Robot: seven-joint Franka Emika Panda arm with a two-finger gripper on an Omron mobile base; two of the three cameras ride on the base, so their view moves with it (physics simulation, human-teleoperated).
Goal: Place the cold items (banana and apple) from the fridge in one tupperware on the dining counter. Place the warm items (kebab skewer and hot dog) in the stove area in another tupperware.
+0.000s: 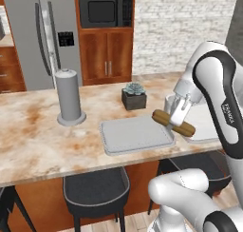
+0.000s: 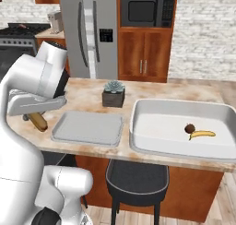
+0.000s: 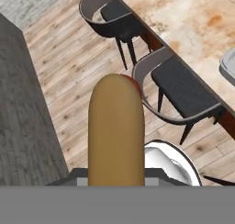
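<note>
My gripper (image 1: 177,116) is shut on the hot dog (image 1: 173,123), a tan bun with a red-brown sausage, held in the air at the near right corner of the flat grey tupperware (image 1: 135,133). From the right, the hot dog (image 2: 38,121) peeks out under my arm, left of the grey tupperware (image 2: 87,127). Along the hand view the hot dog (image 3: 114,131) hides my fingertips. On the dining counter (image 2: 87,97), the pale thick-rimmed tupperware (image 2: 138,127) holds the apple (image 2: 189,128) and the banana (image 2: 203,134). The kebab skewer is out of view.
A grey paper-towel holder (image 1: 70,102) and a small potted plant (image 1: 134,95) stand on the counter behind the trays. Dark stools (image 1: 97,188) sit under the near edge. The fridge (image 2: 87,30) and the stove (image 2: 18,39) are at the back.
</note>
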